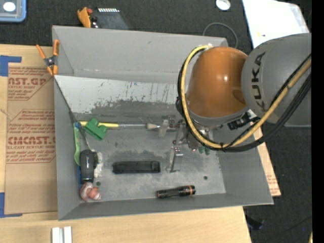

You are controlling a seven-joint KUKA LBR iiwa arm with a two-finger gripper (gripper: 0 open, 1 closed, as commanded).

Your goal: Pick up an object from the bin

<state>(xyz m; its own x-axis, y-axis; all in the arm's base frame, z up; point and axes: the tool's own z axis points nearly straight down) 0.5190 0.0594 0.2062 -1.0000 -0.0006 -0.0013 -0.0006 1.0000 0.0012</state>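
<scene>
- Two metal fingers of the gripper (169,145) stand spread apart over the middle of the bin (152,49), with only bare floor between them; nothing is held.
- Nearest thing: a flat black bar (135,167) lying lengthwise on the bin floor, just beside the lower finger on its left, apart from it.
- Judged handling of the bar: stiff, light, probably smooth plastic, not fragile. It lies low on the floor, so the jaws would have to come right down to the metal.
- Recommended hold: across its short width, at mid-length, so that it does not swing when raised.
- Alternative: a black-and-orange cylinder (174,192) near the front wall. It is round and likely to roll or slip out of a pinch.
- A green piece (96,129) and a small heap (88,173) by the left wall are well apart from the gripper.
</scene>
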